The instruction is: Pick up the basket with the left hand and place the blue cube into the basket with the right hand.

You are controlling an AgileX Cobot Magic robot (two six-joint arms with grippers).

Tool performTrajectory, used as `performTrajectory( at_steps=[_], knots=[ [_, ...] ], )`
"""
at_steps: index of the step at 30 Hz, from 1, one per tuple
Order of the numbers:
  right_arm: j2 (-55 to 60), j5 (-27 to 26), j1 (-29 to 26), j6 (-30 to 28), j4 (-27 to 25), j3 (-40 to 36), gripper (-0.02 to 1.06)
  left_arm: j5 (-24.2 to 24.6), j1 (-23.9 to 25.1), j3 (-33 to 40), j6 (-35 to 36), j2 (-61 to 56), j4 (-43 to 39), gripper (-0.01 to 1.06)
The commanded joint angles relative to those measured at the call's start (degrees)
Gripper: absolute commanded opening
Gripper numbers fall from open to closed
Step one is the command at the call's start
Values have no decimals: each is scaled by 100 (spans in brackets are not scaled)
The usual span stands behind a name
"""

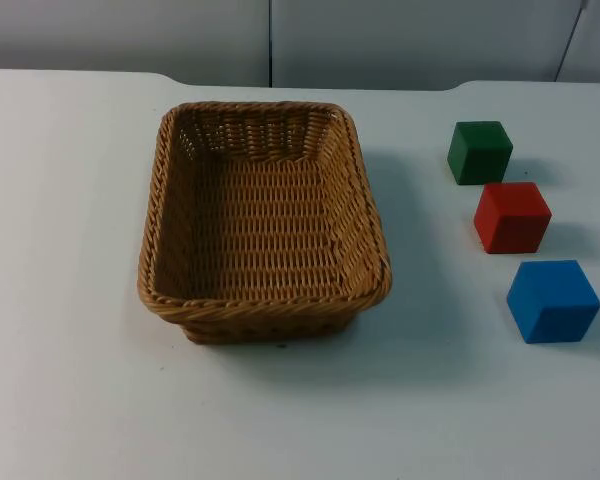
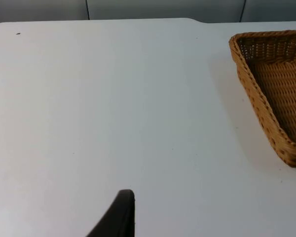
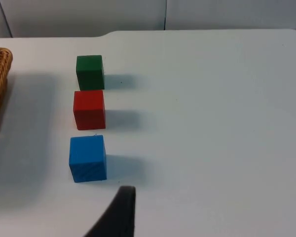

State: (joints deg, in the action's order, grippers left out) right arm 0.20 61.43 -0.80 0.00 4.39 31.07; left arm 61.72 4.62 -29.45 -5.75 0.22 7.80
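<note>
The blue cube [image 1: 553,300] sits on the bench [image 1: 70,300] to the right of the basket [image 1: 263,222], with the red cube [image 1: 511,216] just beyond it and the green cube [image 1: 479,152] farther on. That tight row risks the right tool [image 3: 119,212] nudging the red cube. The left tool [image 2: 119,215] waits over bare bench left of the basket. Both touch nothing; their spread cannot be told.
</note>
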Motion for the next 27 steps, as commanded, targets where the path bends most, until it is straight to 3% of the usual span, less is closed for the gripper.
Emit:
performTrajectory(
  at_steps=[1, 27],
  knots=[
    [-20, -82, -49, -37, -31, -28, 104, -6, -13, 23, 24, -22, 39, 105],
    [-20, 28, -9, 0, -199, -28, 104, -111, -13, 3, 35, -22, 444, 105]
  ],
)
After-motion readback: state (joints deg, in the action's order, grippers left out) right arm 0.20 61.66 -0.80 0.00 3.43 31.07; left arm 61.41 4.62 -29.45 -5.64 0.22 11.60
